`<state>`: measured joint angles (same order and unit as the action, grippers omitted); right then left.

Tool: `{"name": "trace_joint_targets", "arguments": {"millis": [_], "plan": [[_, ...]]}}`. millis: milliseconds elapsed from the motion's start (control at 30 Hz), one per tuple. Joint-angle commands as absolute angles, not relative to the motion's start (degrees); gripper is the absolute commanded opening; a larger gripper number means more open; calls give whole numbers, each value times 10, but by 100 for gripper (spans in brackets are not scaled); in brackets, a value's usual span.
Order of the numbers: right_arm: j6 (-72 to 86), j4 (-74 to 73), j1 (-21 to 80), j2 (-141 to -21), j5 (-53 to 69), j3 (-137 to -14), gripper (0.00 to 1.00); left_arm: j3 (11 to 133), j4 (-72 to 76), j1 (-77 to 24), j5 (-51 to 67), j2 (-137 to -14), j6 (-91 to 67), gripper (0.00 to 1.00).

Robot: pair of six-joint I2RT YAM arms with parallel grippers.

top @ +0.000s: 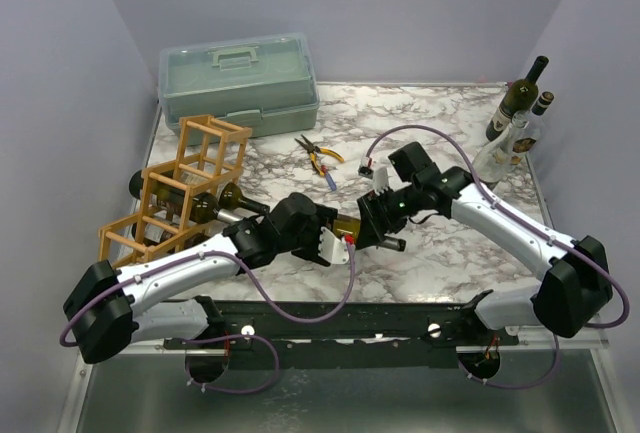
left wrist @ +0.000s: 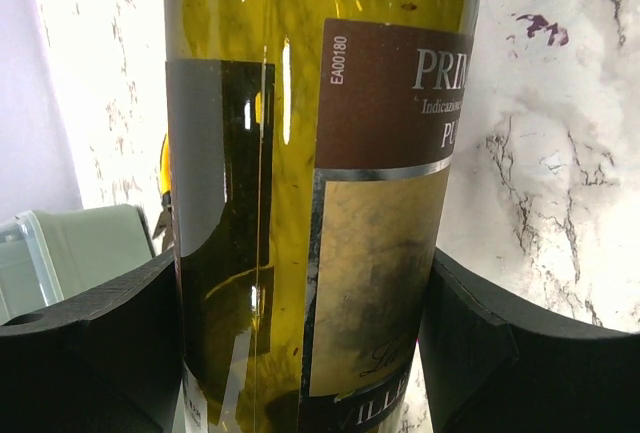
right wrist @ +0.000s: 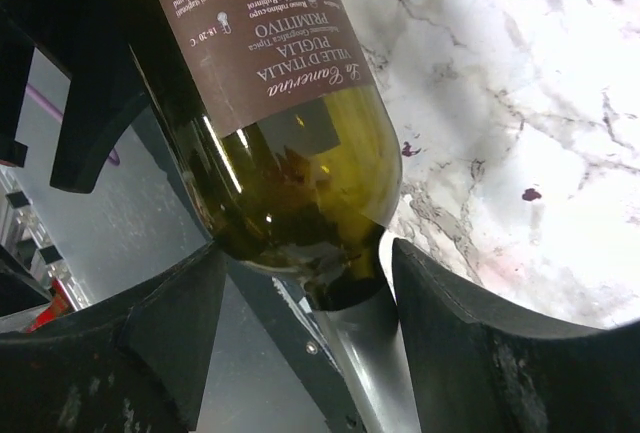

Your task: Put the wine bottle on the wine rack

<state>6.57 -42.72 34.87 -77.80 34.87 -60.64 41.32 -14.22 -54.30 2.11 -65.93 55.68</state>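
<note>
At the near edge of the marble table point(top: 425, 253), your two arms are reaching inward from their bases and meeting over the middle of the tabletop. Your left gripper point(top: 328, 243) is clamping the wine bottle point(top: 346, 225). In the left wrist view both black fingers point(left wrist: 90, 353) are pressing against the sides of the olive-green glass, level with the brown and gold label. The bottle is lying roughly level, running left to right between the two grippers. It is being held up off the marble.

Your right gripper point(top: 378, 225) is facing the left one from the right. Its fingers point(right wrist: 470, 333) are standing on either side of the bottle's neck end. The pictures are not telling whether they are pressing on the glass or only flanking it.

Further left, and slightly farther back, the wine rack point(top: 180, 193) is standing near the table's left edge. It is an open frame of orange-tan sticks in stepped square cells. A second dark bottle point(top: 205, 205) is lying in one of its cells with its neck pointing right. The held bottle is sitting to the right of the rack, apart from it.

Beyond the grippers, yellow-handled pliers point(top: 322, 159) are lying on the marble. At the far left a pale green toolbox point(top: 240, 83) is sitting with its lid down. At the far right corner a few more bottles point(top: 515, 118) are standing together.
</note>
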Motion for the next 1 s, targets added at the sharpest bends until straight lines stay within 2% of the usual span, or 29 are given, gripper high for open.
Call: {"name": "trace_joint_targets", "arguments": {"millis": [0,167,400,567,700,733,767,867,933,967], "plan": [[65,-422,367,-750,374,-584,72,424,-86,-548,33,-619,566,0],[67,-406,375,-716,404,-572,73,419,-80,-552,26,-597,571,0],[63,-399,386,-717,407,-570,67,416,-72,-554,24,-584,570,0],[56,-400,397,-710,386,-572,47,415,-69,-554,21,-584,570,0],[54,-393,397,-695,363,-571,21,408,-36,-555,8,-578,557,2],[55,-392,397,-691,357,-572,8,406,-27,-555,6,-576,552,13],[56,-391,397,-688,350,-574,1,406,-22,-555,6,-575,547,28],[71,-368,397,-671,319,-563,1,407,-15,-555,11,-572,531,60],[93,-341,397,-656,293,-547,0,409,-14,-554,12,-571,524,95],[103,-330,397,-650,279,-541,0,410,-14,-555,14,-570,520,99]]}}
